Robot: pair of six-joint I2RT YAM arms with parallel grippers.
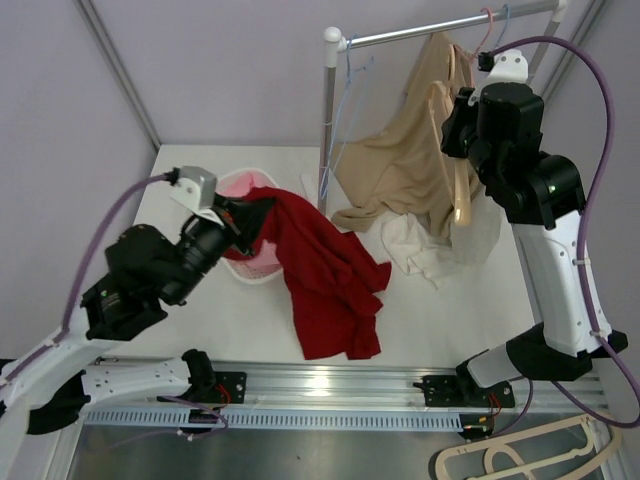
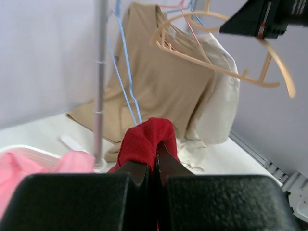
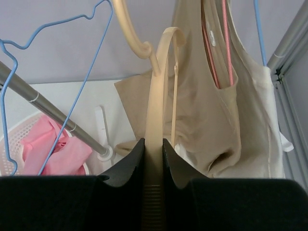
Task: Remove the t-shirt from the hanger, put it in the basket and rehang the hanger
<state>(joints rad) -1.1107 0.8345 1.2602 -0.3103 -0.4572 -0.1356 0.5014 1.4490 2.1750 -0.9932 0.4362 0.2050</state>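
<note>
The red t-shirt [image 1: 325, 280] hangs from my left gripper [image 1: 262, 207] and trails over the table toward the front edge. In the left wrist view my left gripper [image 2: 156, 155] is shut on a fold of the red t-shirt [image 2: 144, 137]. My right gripper [image 1: 457, 125] is shut on a bare beige plastic hanger [image 1: 461, 200] and holds it beside the rack, apart from the red shirt. In the right wrist view the hanger [image 3: 156, 86] stands edge-on between the jaws of my right gripper [image 3: 153, 144]. The hanger also shows in the left wrist view [image 2: 216, 70].
A clothes rack [image 1: 328, 110] stands at the back with a tan shirt [image 1: 400, 160] on a pink hanger and blue wire hangers [image 1: 345, 90]. A cream garment [image 1: 430, 245] lies under it. A white basket [image 1: 258, 270] holds pink cloth [image 1: 235, 185]. Another beige hanger [image 1: 520, 455] lies front right.
</note>
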